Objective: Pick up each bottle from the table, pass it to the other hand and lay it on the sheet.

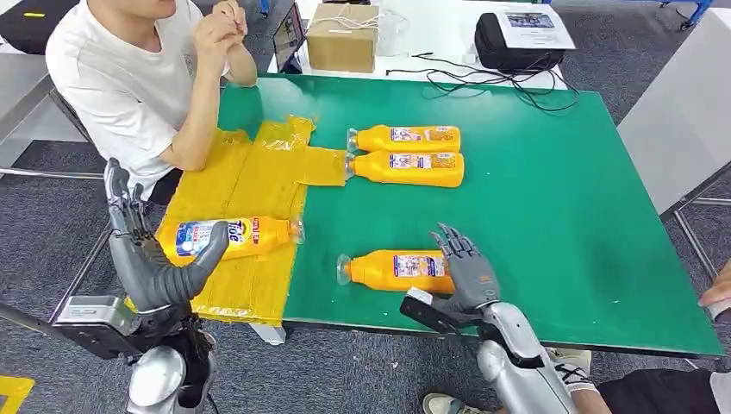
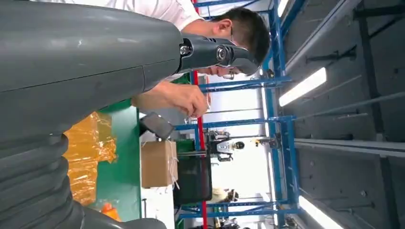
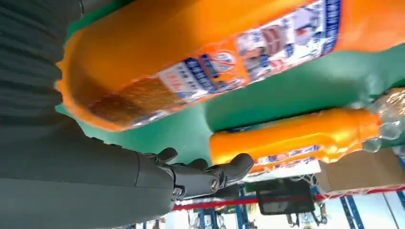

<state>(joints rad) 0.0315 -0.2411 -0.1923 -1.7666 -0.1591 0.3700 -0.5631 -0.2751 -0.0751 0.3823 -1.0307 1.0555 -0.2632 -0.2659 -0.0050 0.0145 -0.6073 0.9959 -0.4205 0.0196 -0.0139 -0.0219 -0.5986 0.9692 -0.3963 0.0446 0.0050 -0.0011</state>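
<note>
The right hand (image 1: pixel 465 269) has its fingers (image 1: pixel 452 244) spread and pointing away from the robot, grasping nothing; they lie at the base end of the near bottle (image 1: pixel 398 270), right against it, though whether they actually touch it cannot be told. In the right wrist view the thumb (image 3: pixel 210 176) is extended and apart from the bottle's base (image 3: pixel 110 95). This near bottle lies on its side on the green desk (image 1: pixel 552 216), long axis running left to right, clear cap (image 1: pixel 343 269) pointing toward the sheet (image 1: pixel 250 185), base toward the right hand.

The left hand (image 1: pixel 151 259) stands upright at the desk's left front corner, fingers (image 1: pixel 121 198) straight and apart, thumb (image 1: pixel 211 250) jutting toward the desk, holding nothing. Just beyond the thumb, the sheet bottle (image 1: pixel 233 237) lies on the yellow sheet, long axis left to right, slightly tilted, cap toward the right and blue-and-white label toward the left hand.

Further back, two more bottles (image 1: pixel 405 138) (image 1: pixel 407 168) lie side by side and parallel on the green surface, touching or nearly so, caps at the sheet's edge and bases to the right.

A person (image 1: pixel 129 78) in a white shirt sits at the far left corner, an elbow resting by the sheet. A cardboard box (image 1: pixel 342 36) and a black bag (image 1: pixel 517 39) sit on the white table behind.
</note>
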